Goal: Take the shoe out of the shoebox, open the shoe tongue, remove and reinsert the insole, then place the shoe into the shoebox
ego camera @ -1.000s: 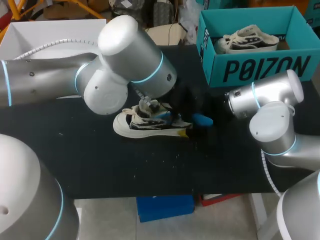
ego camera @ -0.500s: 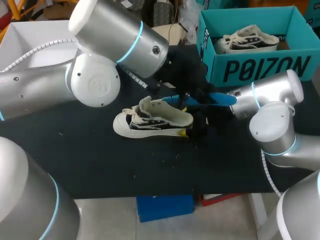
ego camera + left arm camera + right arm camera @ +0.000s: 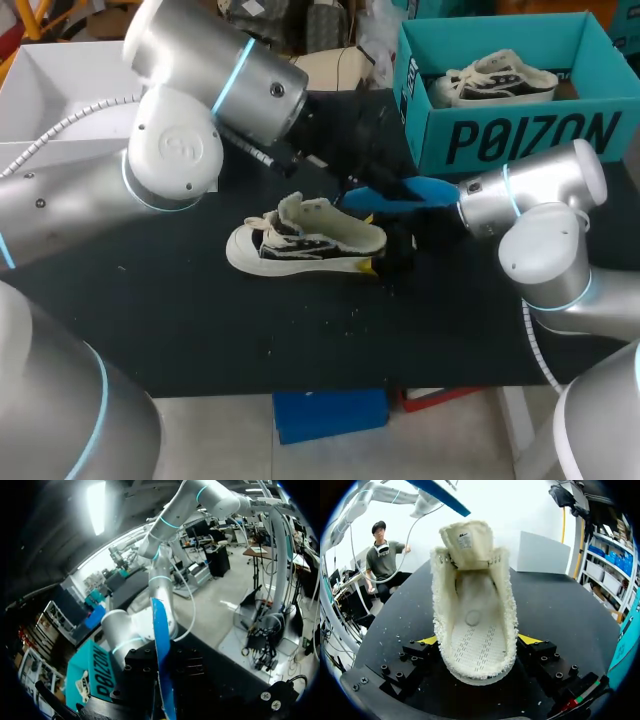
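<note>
Right gripper (image 3: 477, 641) clamps the shoe (image 3: 474, 605) at the heel, on the table (image 3: 200, 320), footbed bare | left gripper (image 3: 162, 680) pinches the blue insole (image 3: 400, 190) in the air above the heel | risk, I judge: the floppy insole buckles or snags the collar on reinsertion, or the shoe skids | shoebox (image 3: 520, 135) beyond.

Ceiling strip light (image 3: 96, 506) glares; black table (image 3: 200, 320) dim, shoe (image 3: 472, 605) backlit by washed-out white.

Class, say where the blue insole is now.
Head view: the insole hangs mid-table in the left gripper, by the shoe heel, in front of the teal shoebox.
</note>
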`<state>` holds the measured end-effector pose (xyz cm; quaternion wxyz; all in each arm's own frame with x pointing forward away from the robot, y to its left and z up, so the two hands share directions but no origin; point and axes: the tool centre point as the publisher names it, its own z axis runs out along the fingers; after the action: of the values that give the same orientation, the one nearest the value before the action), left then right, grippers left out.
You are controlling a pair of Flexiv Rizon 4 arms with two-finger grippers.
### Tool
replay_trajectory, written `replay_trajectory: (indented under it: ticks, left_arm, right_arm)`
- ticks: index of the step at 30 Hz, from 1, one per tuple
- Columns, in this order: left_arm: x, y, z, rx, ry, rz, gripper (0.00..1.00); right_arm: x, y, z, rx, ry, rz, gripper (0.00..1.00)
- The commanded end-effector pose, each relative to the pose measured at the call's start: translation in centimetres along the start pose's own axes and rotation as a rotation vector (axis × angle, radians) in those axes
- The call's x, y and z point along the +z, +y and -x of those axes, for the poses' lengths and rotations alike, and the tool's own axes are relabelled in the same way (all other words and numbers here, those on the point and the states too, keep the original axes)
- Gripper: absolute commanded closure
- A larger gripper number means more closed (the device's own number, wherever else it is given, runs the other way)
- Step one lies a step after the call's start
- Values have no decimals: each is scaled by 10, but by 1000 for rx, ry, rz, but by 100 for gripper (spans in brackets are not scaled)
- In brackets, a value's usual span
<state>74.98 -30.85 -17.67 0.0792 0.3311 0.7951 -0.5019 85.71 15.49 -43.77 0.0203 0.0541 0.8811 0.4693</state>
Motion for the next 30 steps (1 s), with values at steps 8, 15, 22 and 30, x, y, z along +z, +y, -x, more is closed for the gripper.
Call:
replay_trajectory:
  ticks: [8,15,22,30]
  left_arm:
    - [-26,-44,-13,-243,-163,-196,100]
    - [-32,-87,-17,-349,-190,-322,100]
    - [-38,-121,-14,-441,-190,-467,100]
    - [-52,-159,-9,-556,-223,-604,100]
  right_arm:
    - [3,-1,1,1,0,-3,100]
    - [3,-1,1,1,0,-3,100]
    - [3,-1,1,1,0,-3,100]
    - [3,-1,1,1,0,-3,100]
